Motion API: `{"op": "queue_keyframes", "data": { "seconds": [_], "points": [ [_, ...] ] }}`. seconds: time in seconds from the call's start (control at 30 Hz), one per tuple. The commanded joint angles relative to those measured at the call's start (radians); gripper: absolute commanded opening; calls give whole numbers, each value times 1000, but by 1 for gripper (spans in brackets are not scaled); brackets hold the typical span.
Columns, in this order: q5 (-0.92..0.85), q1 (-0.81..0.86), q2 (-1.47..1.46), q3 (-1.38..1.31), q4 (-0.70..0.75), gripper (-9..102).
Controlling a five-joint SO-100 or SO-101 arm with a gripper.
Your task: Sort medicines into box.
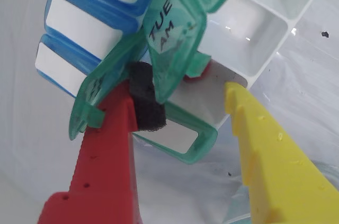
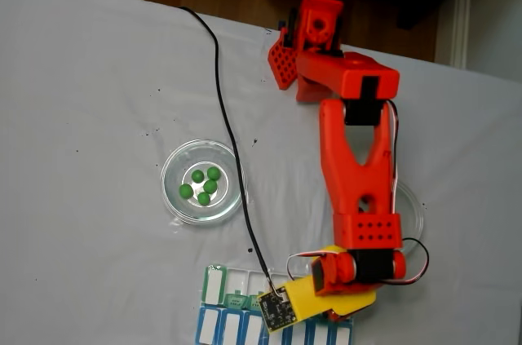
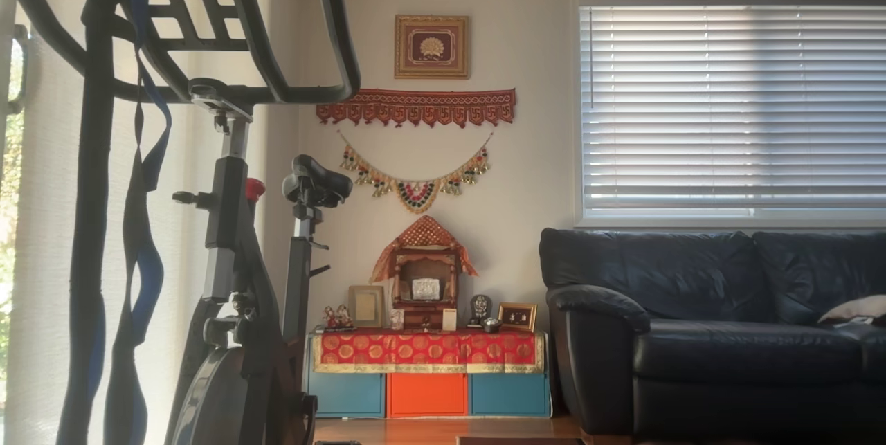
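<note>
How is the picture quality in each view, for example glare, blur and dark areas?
Wrist view: the hand and the TUE AM lid are sharp; small glare spots on the white compartments. Fixed view: soft, even light; the box is cut by the bottom edge. Other view: bright window blinds; the sofa and exercise bike are dark.

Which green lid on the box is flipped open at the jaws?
The TUE AM lid: in the wrist view it stands raised off its compartment between the red and yellow jaws, while the green lid below it lies shut.
</note>
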Motion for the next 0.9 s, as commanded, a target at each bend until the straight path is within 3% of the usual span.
{"op": "queue_keyframes", "data": {
  "seconds": [0.0, 0.33, 0.4, 0.67, 0.87],
  "points": [
    [9, -25, 67, -84, 11, 18],
    [51, -32, 110, -98, 31, 8],
    [55, -38, 89, -193, 123, 1],
    [87, -41, -123, -907, 690, 1],
    [183, -107, 23, -742, 696, 1]
  ]
}}
